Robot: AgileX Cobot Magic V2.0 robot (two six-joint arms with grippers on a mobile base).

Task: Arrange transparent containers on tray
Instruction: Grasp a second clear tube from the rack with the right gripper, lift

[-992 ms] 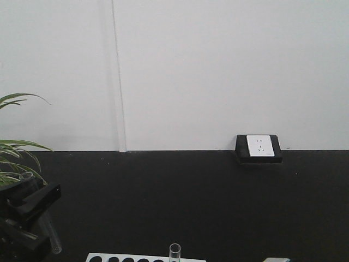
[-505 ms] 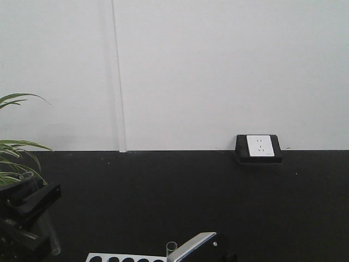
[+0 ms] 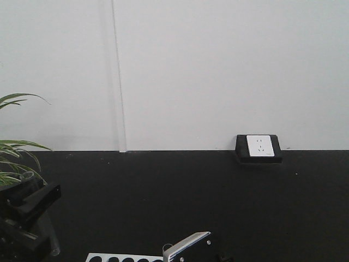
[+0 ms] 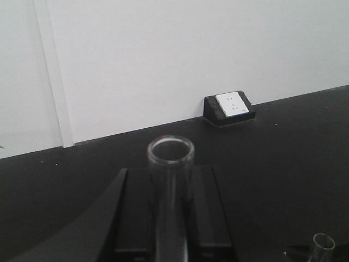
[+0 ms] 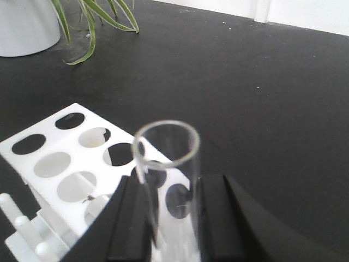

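Glass test tubes [image 4: 170, 164] [image 5: 166, 164]: two, each between black fingers [image 4: 136, 218] [image 5: 128, 224].

rack [image 3: 95, 256] sits at the surface's [image 3: 191, 202] near edge, plant [image 3: 16, 158] far left, socket box [image 3: 259, 148] back right against the wall. test tube [image 5: 166, 164] stands in a hole of the rack.

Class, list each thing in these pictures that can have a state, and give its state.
Left gripper: shut on left test tube.
Left test tube: held, empty.
Right gripper: shut on right test tube.
Right test tube: held, empty.
White rack: holes in view hold one tube.
Wall socket: nothing plugged in.
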